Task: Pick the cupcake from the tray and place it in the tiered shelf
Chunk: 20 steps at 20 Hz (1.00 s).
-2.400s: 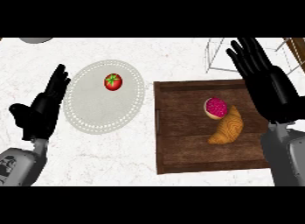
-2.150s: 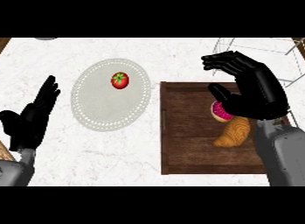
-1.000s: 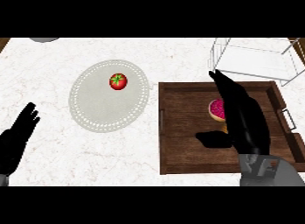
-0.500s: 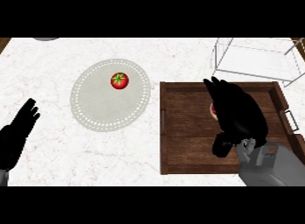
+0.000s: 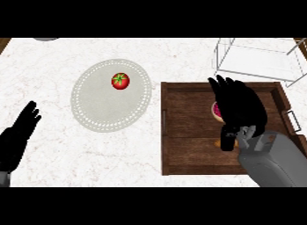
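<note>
— Where's the cupcake?

— On the wooden tray (image 5: 188, 145), toward twelve o'clock of its floor. Only a sliver of pink top showing (image 5: 215, 110), just at the nine o'clock edge of the right hand (image 5: 239, 107). Rest of it hidden under the palm.

— And that hand: spread, pressed together, pinching?

— Draped over the cupcake, fingers pointing to twelve o'clock and lying close side by side, slightly bent downward. Thumb hanging toward six o'clock beside the grey forearm (image 5: 278, 160). Cannot tell whether curled round the cupcake or merely hovering above; contact hidden by the hand's own back.

— Anything else on the tray?

— A small orange-brown scrap (image 5: 218, 143) peeking out at about seven o'clock of the hand, next to the thumb. Too little visible to name.

— The shelf?

— Tiered shelf (image 5: 259, 61) at twelve o'clock of the tray, a thin wire frame with a pale floor, standing just beyond the tray's far rim. Apart from the hand.

— Left side?

— Left hand (image 5: 12, 140) resting near the nine o'clock edge of the view, fingers straight and held up toward one o'clock, holding nothing. Between it and the tray, a round white plate (image 5: 107, 112) on the marble counter (image 5: 52, 66), with a red tomato (image 5: 120, 81) sitting on its twelve o'clock part. Plate just beside the tray's nine o'clock rim, not touching
</note>
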### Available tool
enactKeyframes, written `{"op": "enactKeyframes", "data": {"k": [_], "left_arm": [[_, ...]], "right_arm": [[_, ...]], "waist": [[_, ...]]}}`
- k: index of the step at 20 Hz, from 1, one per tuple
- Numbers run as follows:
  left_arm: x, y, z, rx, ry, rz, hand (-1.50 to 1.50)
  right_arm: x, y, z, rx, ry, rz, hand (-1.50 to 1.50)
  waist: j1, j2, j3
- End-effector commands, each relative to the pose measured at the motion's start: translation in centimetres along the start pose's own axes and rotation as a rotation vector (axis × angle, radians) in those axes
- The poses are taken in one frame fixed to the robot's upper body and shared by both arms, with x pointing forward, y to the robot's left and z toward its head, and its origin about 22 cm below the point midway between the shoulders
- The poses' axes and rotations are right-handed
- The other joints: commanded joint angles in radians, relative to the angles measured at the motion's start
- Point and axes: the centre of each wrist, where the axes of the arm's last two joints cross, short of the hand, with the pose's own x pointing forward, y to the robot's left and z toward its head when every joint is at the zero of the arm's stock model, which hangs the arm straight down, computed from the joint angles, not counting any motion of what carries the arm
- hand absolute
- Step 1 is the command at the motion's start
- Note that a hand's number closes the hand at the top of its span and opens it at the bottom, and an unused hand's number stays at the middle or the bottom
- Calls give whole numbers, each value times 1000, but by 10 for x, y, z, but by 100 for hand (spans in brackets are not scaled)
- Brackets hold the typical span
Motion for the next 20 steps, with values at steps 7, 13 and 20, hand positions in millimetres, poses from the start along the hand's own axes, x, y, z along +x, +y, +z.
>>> {"op": "enactKeyframes", "data": {"k": [7,13,20], "left_arm": [[13,1,13,-8,8,2,0],[11,-13,11,-15,-5,3,0],[5,4,-1,16,-12,-7,0]], "right_arm": [[-38,13,-45,30,84,44,-150],[-28,48,-56,2,42,38,-150],[-32,48,-60,33,63,56,-150]], "waist": [[8,1,1],[6,1,1],[0,0,1]]}}
